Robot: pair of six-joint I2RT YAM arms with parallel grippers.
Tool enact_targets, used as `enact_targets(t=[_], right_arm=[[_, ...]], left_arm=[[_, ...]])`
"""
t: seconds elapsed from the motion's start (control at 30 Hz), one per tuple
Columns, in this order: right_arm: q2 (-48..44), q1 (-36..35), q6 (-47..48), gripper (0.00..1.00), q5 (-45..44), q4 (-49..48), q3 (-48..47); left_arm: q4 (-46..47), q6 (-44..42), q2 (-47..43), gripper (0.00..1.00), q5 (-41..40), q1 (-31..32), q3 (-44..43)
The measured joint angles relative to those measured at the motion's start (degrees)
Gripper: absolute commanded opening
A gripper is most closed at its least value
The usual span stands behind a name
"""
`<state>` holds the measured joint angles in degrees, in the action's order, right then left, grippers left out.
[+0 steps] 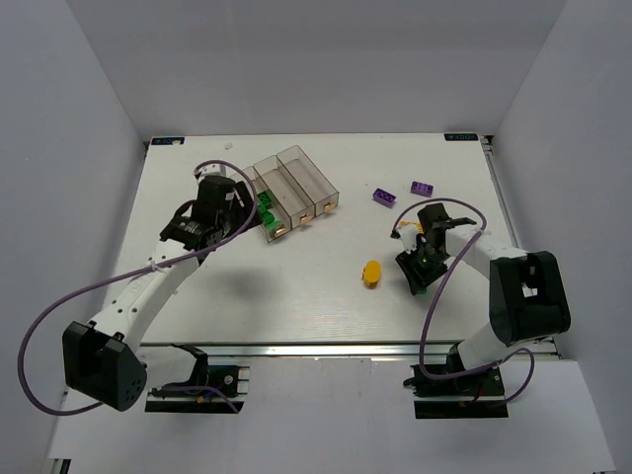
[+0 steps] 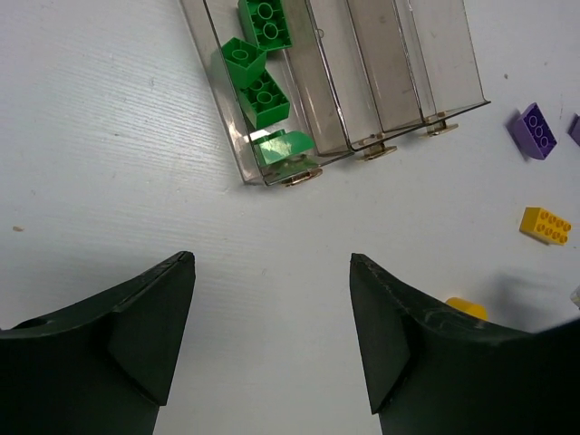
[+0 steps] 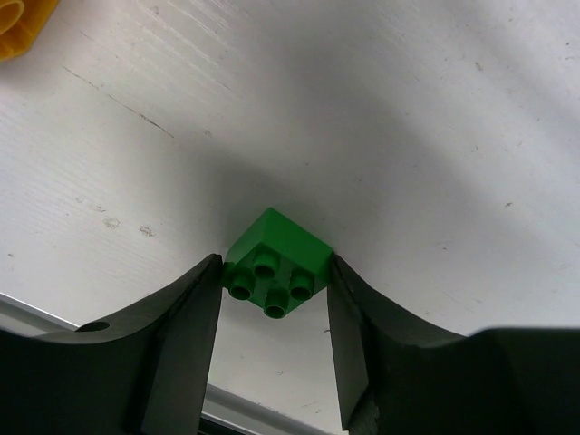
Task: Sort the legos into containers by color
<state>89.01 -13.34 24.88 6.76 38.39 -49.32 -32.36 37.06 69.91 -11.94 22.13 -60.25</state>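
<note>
Your right gripper (image 3: 274,276) clamps the small green studded plastic brick (image 3: 275,240) by opposite sides, between its fingertips, likely light, stiff and slick, so hold those flat walls firmly, while your left gripper (image 2: 272,313) gapes empty.

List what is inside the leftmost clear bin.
Four green bricks show inside the bin. Its far end is cut off in the left wrist view, so more may lie there.

Bright, even light (soft shadows), sharp focus
</note>
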Motion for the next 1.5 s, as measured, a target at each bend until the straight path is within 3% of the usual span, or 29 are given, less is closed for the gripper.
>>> enact_targets(t=[0.27,0.53,0.83,1.03,1.23,1.3,1.4,1.43,1.5], right_arm=[[-0.7,-0.7,7.6,0.18,5.4,0.3,-3.2],[6.3,-5.5,10.4,0.17,15.2,-1.0,-29.3],[29.8,-16.7,3.6,0.18,24.4,-3.3,-60.0],[37.0,-23.8,-2.7,0.20,26.4,-10.1,-66.2],[41.5,-28.3,-7.3,0.26,23.3,-17.6,-67.6],[42.9,-28.9,-8.2,0.33,21.0,-19.4,-68.0],[45.1,-29.6,-8.5,0.54,17.3,-21.9,-68.6],[45.5,-29.7,-8.5,0.67,16.3,-22.4,-68.6],[46.1,-29.9,-8.7,0.72,15.0,-23.0,-68.7]], left_arm=[[0.9,0.5,-2.9,0.79,2.6,0.0,2.7],[3.6,1.4,-8.3,0.79,7.1,0.0,7.2],[3.2,4.2,-16.0,0.79,7.7,0.0,9.0],[1.9,6.4,-19.6,0.79,7.6,0.0,9.6],[-0.3,8.0,-21.8,0.79,7.7,0.0,10.3],[-0.8,8.4,-22.3,0.79,7.7,0.0,10.4],[-1.4,8.9,-22.6,0.79,7.9,0.0,10.4],[-1.7,9.0,-22.6,0.79,8.0,0.0,10.4],[-2.1,9.1,-22.5,0.78,8.3,0.0,10.4]])
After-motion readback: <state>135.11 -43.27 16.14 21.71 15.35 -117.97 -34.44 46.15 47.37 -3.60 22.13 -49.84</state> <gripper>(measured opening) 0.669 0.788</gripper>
